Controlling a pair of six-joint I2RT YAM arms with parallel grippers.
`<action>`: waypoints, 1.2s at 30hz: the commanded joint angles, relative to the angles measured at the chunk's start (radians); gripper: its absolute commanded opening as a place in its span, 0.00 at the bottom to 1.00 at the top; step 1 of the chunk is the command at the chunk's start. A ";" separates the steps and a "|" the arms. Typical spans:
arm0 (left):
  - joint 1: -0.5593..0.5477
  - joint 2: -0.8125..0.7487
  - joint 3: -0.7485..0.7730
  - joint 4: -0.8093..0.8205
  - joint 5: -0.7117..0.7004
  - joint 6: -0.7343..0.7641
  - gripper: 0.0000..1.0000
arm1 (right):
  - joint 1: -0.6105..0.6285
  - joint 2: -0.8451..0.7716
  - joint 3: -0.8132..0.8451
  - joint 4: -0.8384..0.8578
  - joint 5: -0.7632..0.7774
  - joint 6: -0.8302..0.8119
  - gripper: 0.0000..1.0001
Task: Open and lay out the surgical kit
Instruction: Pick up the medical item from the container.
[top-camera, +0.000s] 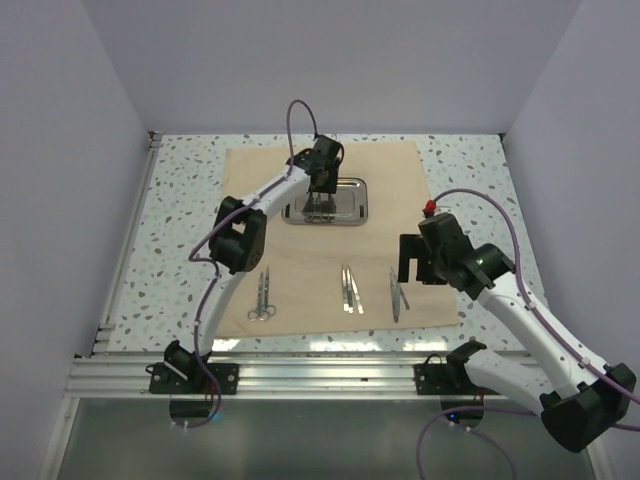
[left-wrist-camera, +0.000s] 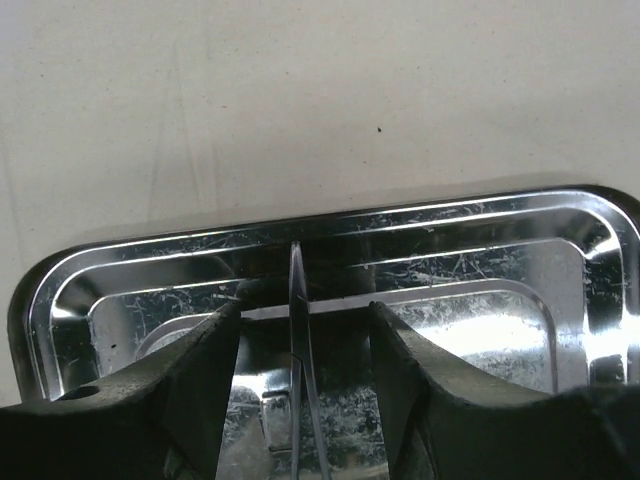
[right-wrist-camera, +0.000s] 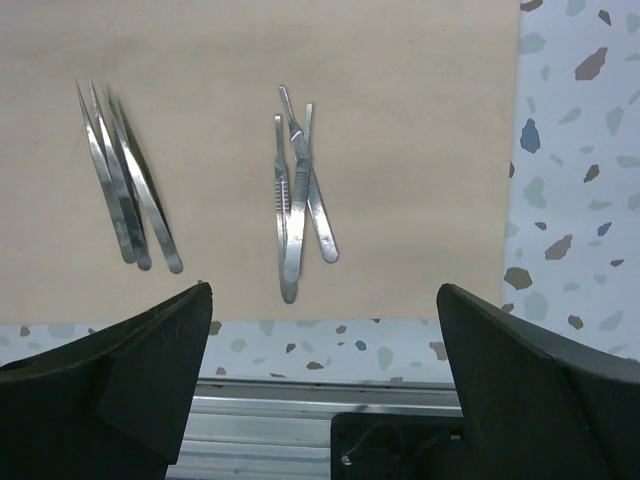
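The tan cloth wrap (top-camera: 330, 240) lies spread flat on the table. The small steel tray (top-camera: 352, 200) sits on its far part and fills the lower half of the left wrist view (left-wrist-camera: 480, 250). My left gripper (top-camera: 320, 208) is down in the tray and open, its jaws (left-wrist-camera: 305, 312) either side of a thin silver instrument (left-wrist-camera: 296, 300) without touching it. Scissors (top-camera: 263, 297), tweezers (top-camera: 350, 288) and flat silver instruments (top-camera: 398, 293) lie in a row on the cloth's near part. My right gripper (top-camera: 415, 258) hovers open and empty above them (right-wrist-camera: 325, 292); its view shows the tweezers (right-wrist-camera: 125, 195) and flat instruments (right-wrist-camera: 298, 195).
The speckled table (top-camera: 185, 230) shows around the cloth. A metal rail (top-camera: 320, 375) runs along the near edge, also in the right wrist view (right-wrist-camera: 260, 425). White walls enclose the left, back and right sides.
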 joint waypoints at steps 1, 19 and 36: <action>0.013 0.035 0.063 0.033 -0.039 0.023 0.58 | 0.004 0.014 0.035 -0.027 0.011 0.026 0.98; 0.053 0.111 0.013 0.004 0.141 -0.010 0.20 | 0.004 0.121 0.104 0.000 0.012 0.026 0.97; 0.056 -0.022 0.040 0.019 0.197 -0.002 0.00 | 0.004 0.129 0.130 0.036 0.002 -0.023 0.97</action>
